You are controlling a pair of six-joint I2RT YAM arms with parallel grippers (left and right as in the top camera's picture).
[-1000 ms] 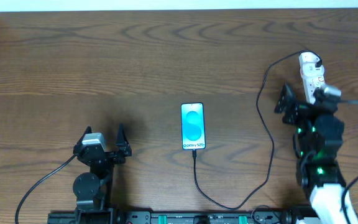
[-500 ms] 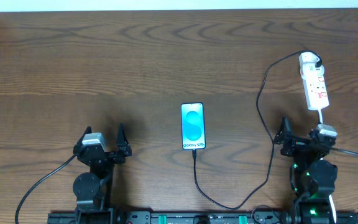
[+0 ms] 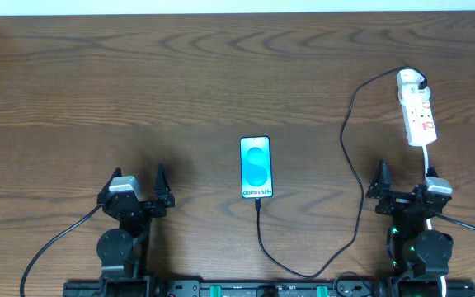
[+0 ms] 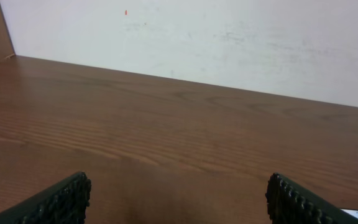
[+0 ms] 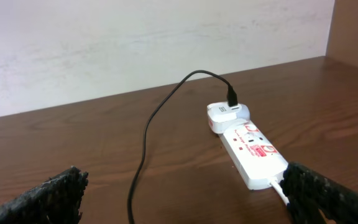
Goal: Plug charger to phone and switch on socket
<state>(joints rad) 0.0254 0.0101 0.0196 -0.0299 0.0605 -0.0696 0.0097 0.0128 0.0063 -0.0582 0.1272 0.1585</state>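
Across the table [image 3: 138,82], the left gripper [image 3: 137,183] and right gripper [image 3: 405,185] are sitting spread and empty. Far right, the socket [image 3: 416,111] is holding the white plug of the charger [image 3: 349,148]. The central phone [image 3: 256,167] is apparently taking its tip. Switch position: cannot tell.

phone [image 3: 256,167]: table centre | socket [image 3: 416,108]: far right | charger [image 3: 349,165]: runs between them

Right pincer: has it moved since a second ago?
Yes. The right pincer has withdrawn from over the socket, down the overhead view, and stands open.
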